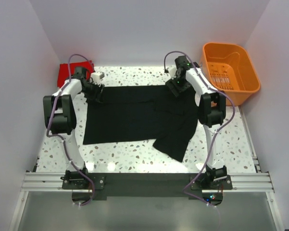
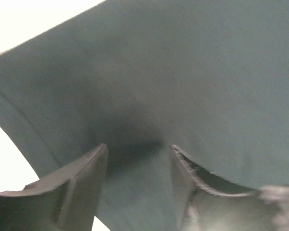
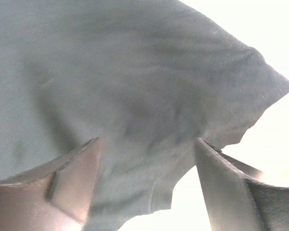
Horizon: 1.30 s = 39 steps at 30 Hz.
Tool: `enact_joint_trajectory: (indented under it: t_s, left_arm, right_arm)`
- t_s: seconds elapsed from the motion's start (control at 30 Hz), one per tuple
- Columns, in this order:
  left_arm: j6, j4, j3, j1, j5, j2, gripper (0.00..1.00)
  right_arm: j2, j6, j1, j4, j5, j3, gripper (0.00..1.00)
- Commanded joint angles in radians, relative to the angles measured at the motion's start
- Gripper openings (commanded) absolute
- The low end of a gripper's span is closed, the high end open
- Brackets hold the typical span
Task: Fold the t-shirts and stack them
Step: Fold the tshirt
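Note:
The black t-shirt (image 1: 134, 115) lies spread flat on the table, with one sleeve trailing toward the near right. My left gripper (image 1: 95, 92) is down at its far left corner. In the left wrist view the jaws (image 2: 137, 147) stand apart with black cloth (image 2: 182, 72) between and under them. My right gripper (image 1: 174, 88) is at the far edge of the shirt, right of middle. Its jaws (image 3: 146, 140) are wide open over a cloth corner (image 3: 134, 72). The red t-shirt (image 1: 66, 72) lies folded at the back left, partly hidden behind my left arm.
An orange plastic basket (image 1: 231, 72) stands at the back right corner. White walls close in the table on three sides. The speckled tabletop (image 1: 134, 156) shows bare along the shirt's near edge and beside the right arm.

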Motion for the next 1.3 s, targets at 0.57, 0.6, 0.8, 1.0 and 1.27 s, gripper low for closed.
enact_joint_trajectory:
  t_s: [0.57,0.6,0.8,1.0,1.27]
  left_arm:
    - [0.522,-0.288,-0.613,0.093,0.426,-0.864,0.72]
    - [0.528,-0.288,-0.643,0.093,0.416,-0.882,0.72]
    - [0.525,-0.294,-0.685,0.096,0.380,-0.899,0.72]
    - [0.484,-0.238,-0.720,0.098,0.356,-0.922,0.72]
    - [0.449,-0.188,-0.737,0.107,0.353,-0.910,0.73]
  right_arm:
    - [-1.063,-0.393,0.293,-0.149,-0.259,-1.147,0.70]
    - [-1.098,-0.387,0.323,-0.107,-0.242,-1.187,0.69]
    - [-1.100,-0.297,0.506,0.013,-0.120,-1.343,0.64]
    - [-1.048,-0.214,0.577,0.134,-0.044,-1.395,0.65]
    - [-0.985,-0.132,0.633,0.193,-0.005,-1.410,0.63]
